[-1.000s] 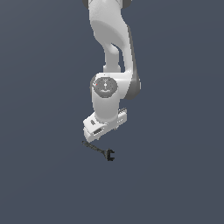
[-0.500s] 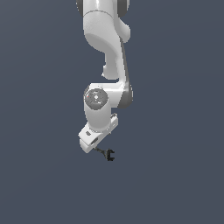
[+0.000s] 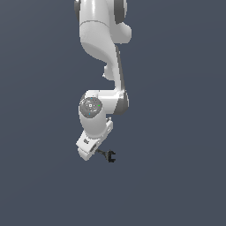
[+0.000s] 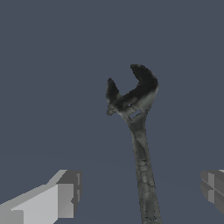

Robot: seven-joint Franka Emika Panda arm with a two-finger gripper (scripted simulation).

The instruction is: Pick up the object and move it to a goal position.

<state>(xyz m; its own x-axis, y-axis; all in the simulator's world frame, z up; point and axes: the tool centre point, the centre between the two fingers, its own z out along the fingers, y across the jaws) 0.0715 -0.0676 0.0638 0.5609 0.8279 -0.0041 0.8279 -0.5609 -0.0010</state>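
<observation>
The arm (image 3: 100, 66) reaches down over a plain dark-grey surface (image 3: 176, 176), and nothing else shows near the wrench, so nothing stands in the way. The gripper (image 4: 139, 192) hangs over the wrench with its fingers (image 4: 57, 199) spread wide, one on each side of the handle and apart from it, grasping nothing. The wrench (image 4: 135, 131) lies flat on the surface; in the exterior view its black C-shaped head (image 3: 111, 156) pokes out from under the gripper toward the exterior view's right. It looks stiff, light and thin, likely hard and a little slippery. The slender handle (image 4: 144, 183) between the fingers seems the best hold, taken low against the surface
</observation>
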